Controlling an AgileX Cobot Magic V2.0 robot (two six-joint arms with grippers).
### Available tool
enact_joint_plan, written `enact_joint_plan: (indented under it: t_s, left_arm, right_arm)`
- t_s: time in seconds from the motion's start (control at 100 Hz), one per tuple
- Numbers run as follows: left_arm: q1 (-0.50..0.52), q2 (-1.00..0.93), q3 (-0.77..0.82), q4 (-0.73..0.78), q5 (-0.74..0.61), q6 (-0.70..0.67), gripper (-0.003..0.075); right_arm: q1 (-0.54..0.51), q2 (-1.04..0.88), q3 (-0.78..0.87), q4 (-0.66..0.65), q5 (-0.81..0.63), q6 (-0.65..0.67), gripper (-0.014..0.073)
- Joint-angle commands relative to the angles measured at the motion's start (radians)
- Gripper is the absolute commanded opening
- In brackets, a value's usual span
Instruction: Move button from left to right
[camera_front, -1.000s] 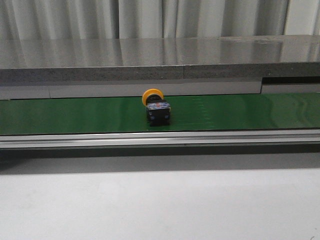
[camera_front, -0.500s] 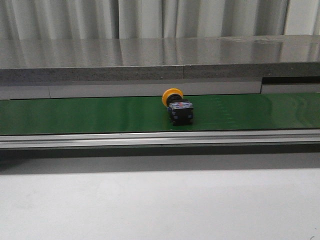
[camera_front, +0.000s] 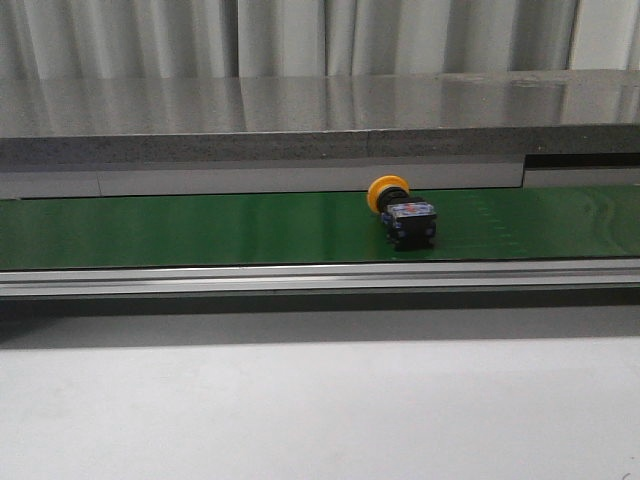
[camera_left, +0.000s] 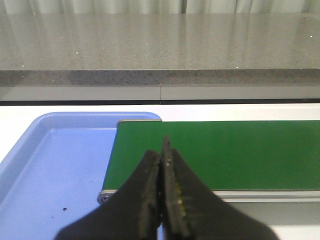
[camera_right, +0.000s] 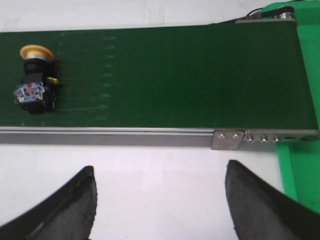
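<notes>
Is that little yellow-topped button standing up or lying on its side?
On its side. The button lies on the green belt, its yellow head pointing toward the far edge and its black body toward the camera.

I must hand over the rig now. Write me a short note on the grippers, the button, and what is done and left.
Left gripper: shut, empty, above the belt's end by the blue tray.
Right gripper: open, empty, short of the green belt.
Button: lying on its side on the belt, right of centre in the front view, untouched by either gripper.
Done: it has travelled rightward over the last second.
Left: probably the right gripper must pick it up near the belt's right end.
</notes>
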Motion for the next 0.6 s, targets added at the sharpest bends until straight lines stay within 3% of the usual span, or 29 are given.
enact_joint_plan:
  t_s: [0.0, 0.59]
  left_arm:
    - [-0.008, 0.005, -0.027, -0.007, -0.083, -0.004, -0.0021]
    - [-0.008, 0.005, -0.027, -0.007, -0.083, -0.004, -0.0021]
  right_arm:
    - [-0.007, 0.018, -0.040, 0.019, -0.098, -0.004, 0.0551]
    - [0.103, 0.466, -0.353, 0.027, -0.054, -0.170, 0.0551]
